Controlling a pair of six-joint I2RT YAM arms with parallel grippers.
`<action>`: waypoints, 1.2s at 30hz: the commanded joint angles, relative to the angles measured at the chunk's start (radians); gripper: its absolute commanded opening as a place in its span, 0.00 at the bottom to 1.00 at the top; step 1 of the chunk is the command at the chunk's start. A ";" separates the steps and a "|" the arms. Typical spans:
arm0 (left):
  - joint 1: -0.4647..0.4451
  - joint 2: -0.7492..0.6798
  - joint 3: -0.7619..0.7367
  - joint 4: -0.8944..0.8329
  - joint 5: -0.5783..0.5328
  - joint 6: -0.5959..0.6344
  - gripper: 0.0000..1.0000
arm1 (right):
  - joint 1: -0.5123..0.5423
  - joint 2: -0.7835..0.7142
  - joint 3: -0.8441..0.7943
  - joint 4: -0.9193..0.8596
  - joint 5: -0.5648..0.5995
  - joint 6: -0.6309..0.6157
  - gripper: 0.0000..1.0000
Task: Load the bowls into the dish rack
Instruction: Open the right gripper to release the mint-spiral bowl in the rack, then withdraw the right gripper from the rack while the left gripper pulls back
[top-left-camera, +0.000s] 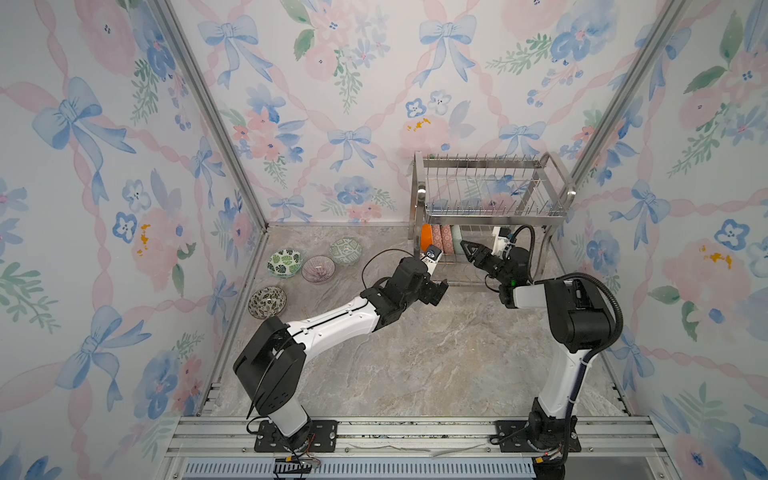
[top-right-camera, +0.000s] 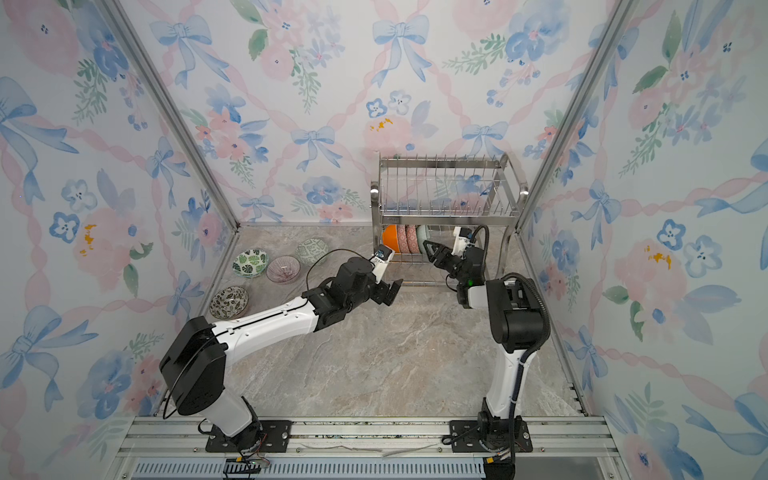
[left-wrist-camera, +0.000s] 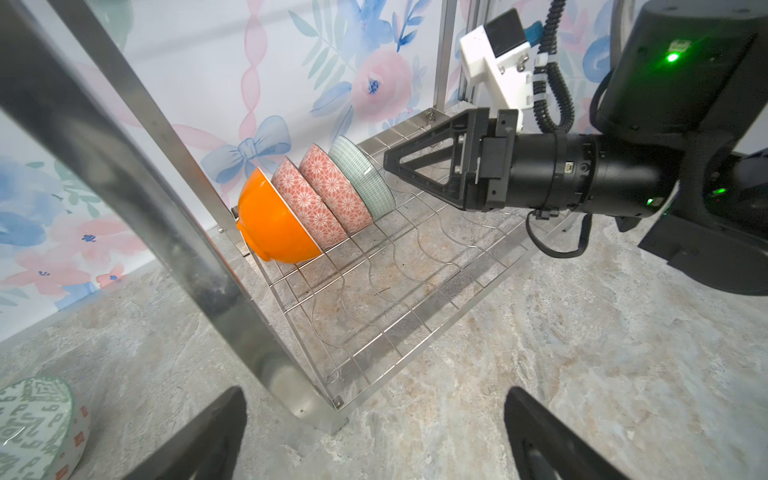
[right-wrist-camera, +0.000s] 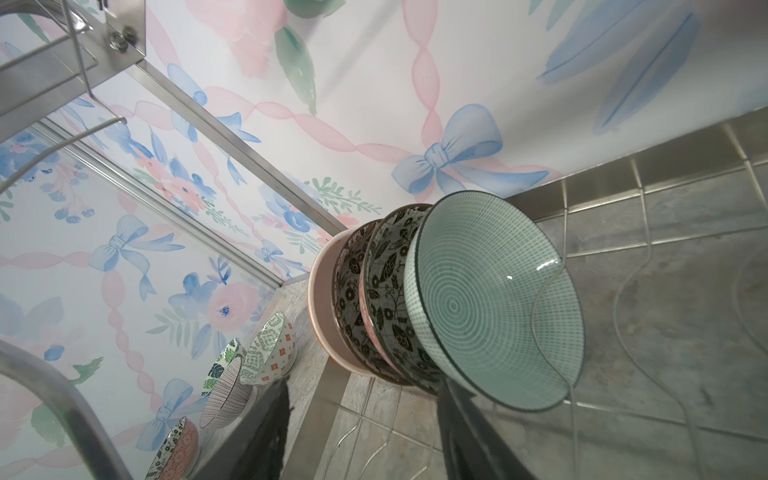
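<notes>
Marble tabletop (top-left-camera: 415, 353), racked bowls (top-left-camera: 441, 239) half-hidden

The two-tier dish rack (top-right-camera: 446, 195) stands at the back right of the marble tabletop (top-right-camera: 374, 374). On its lower tier four bowls stand on edge in a row: an orange bowl (top-right-camera: 390, 240), two pink patterned bowls (top-right-camera: 402, 239) and a pale green bowl (top-right-camera: 420, 237). The right gripper (top-right-camera: 428, 245) reaches in under the upper tier, its tip just beside the pale green bowl. The left gripper (top-right-camera: 395, 291) hangs just in front of the rack. Well apart at the left, four bowls sit upright on the tabletop: a green-leaf bowl (top-right-camera: 249, 262), a purple-lined bowl (top-right-camera: 283, 269), a green geometric bowl (top-right-camera: 312, 251) and a dark-leaf bowl (top-right-camera: 229, 302).
</notes>
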 joint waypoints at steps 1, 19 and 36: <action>-0.006 -0.053 -0.027 0.019 -0.018 -0.026 0.98 | 0.006 -0.053 -0.036 0.038 0.033 -0.018 0.63; -0.005 -0.207 -0.138 -0.011 -0.056 -0.097 0.98 | 0.072 -0.311 -0.196 -0.200 0.130 -0.227 0.95; 0.122 -0.373 -0.224 -0.193 -0.003 -0.275 0.98 | 0.326 -0.550 -0.109 -0.907 0.734 -0.608 0.96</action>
